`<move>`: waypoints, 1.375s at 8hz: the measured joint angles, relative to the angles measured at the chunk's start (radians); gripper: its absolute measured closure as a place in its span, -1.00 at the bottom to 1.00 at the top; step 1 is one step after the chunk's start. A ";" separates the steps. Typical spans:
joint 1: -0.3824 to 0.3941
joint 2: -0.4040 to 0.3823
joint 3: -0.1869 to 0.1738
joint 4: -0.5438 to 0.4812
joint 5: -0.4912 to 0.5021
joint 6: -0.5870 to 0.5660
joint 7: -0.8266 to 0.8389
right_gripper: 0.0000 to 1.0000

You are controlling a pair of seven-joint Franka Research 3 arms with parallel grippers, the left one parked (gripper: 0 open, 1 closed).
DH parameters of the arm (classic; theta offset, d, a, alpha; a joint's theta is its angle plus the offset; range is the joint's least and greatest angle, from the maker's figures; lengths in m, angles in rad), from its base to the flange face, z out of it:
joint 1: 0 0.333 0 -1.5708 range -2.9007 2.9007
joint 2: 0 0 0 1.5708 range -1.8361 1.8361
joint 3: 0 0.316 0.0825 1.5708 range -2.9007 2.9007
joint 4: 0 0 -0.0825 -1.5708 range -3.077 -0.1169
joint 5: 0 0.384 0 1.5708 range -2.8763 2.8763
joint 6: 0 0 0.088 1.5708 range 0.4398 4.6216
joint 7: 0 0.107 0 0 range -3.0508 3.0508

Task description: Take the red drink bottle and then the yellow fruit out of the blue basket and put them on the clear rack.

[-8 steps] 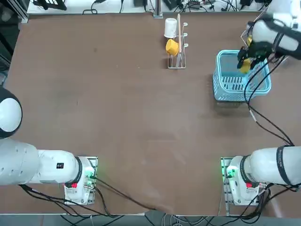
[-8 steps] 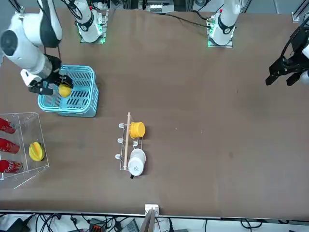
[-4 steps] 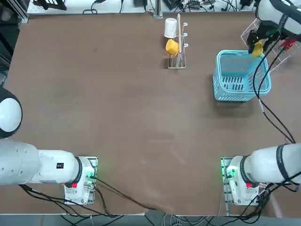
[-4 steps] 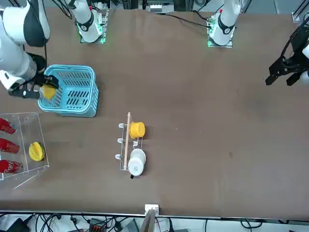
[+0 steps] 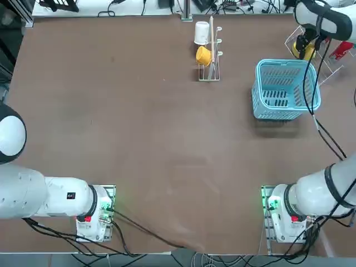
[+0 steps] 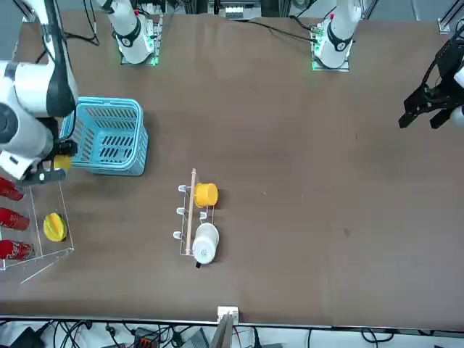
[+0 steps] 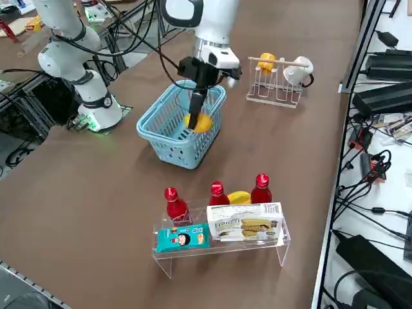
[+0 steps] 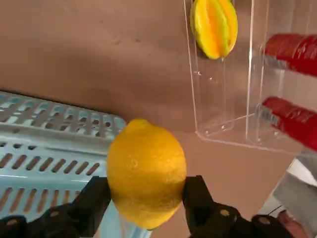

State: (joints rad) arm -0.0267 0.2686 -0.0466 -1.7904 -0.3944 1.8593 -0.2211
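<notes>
Right arm stretched far out from its base, wrist bent down, black cable trailing along it. Right gripper (image 8: pixel 146 208) hangs in the air, both black fingers (image 8: pixel 94 203) pressed against the sides of the yellow fruit (image 8: pixel 146 178), clamped on it and lifted. In the front view the gripper (image 6: pixel 52 168) is mostly hidden behind the white wrist, so finger spacing there is hard to judge. Side view shows the fingers pointing down (image 7: pixel 195 117).

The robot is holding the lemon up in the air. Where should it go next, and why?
Probably a little further toward the clear rack, then down. The right gripper is shut on the yellow fruit, already lifted past the blue basket rim, with the rack just ahead.
</notes>
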 joint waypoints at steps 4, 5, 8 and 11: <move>-0.094 0.141 -0.005 0.053 -0.075 0.119 -0.149 -0.68; -0.117 0.176 -0.005 0.061 -0.079 0.142 -0.157 -0.68; -0.157 0.278 -0.005 0.122 -0.082 0.176 -0.183 -0.68; -0.179 0.337 -0.006 0.153 -0.088 0.210 -0.183 -0.68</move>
State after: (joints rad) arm -0.2057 0.6053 -0.0522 -1.6373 -0.4824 2.0688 -0.4044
